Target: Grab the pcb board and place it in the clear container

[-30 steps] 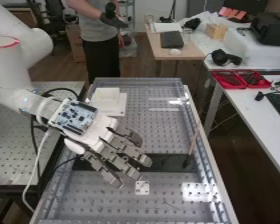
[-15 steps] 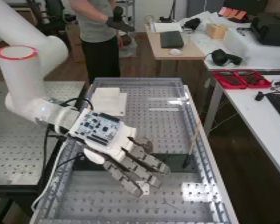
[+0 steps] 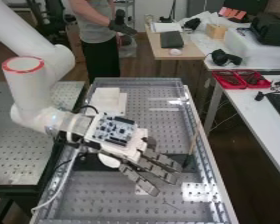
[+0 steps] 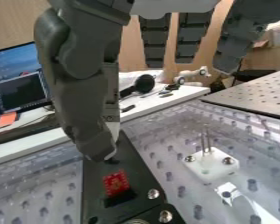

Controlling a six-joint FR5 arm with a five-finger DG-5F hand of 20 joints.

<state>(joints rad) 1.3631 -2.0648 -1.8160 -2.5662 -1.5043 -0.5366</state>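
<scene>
The hand is over the middle of the bench, its fingers straight and spread, pointing down to the right. A small red pcb board lies on a black plate in the wrist view. The hand shows there too, its thumb tip above the plate close by the red board and not visibly touching it. Nothing is held. In the high view the black plate runs crosswise under the hand. A blue board is mounted on the back of the hand.
A white block with two metal pins stands beside the plate on the perforated surface. Pale square pieces lie at the bench's far left. A thin rod leans near the right edge. Red trays sit on the side table.
The arm and hand have moved rightward across the bench and slightly down in the high view. The fingers have stayed straight, with nothing taken hold of.
</scene>
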